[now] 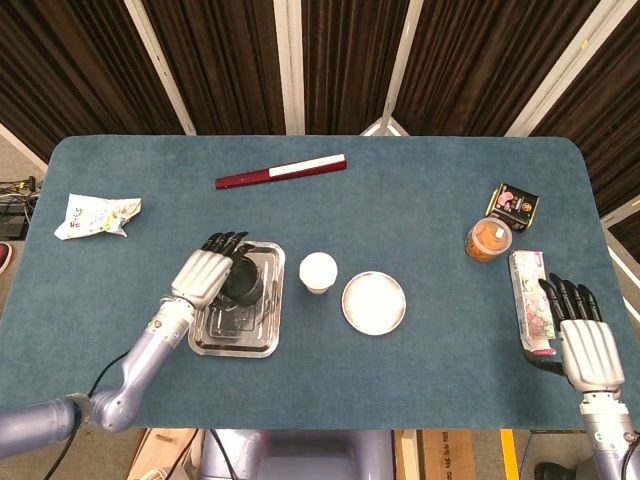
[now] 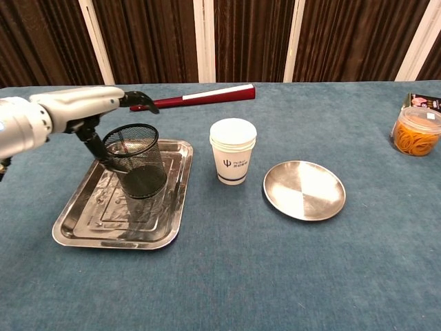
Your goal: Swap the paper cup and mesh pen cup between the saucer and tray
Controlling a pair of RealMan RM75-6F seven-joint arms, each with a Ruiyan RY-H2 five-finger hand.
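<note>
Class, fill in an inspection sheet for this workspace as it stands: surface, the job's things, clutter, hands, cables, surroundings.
Surface: table with blue cloth.
Job's things: mesh pen cup upright in tray; paper cup on the cloth between tray and saucer; saucer bare.
Clutter: folded fan, snack packet, jar of rubber bands, dark packet, tissue pack.
Hands: left hand open at the mesh pen cup, grip not confirmed; right hand open, fingers spread, by the tissue pack.
Cables: some on the floor, far left.
Surroundings: dark curtains.

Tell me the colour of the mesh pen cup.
Black; the mesh pen cup shows best in the chest view.
</note>
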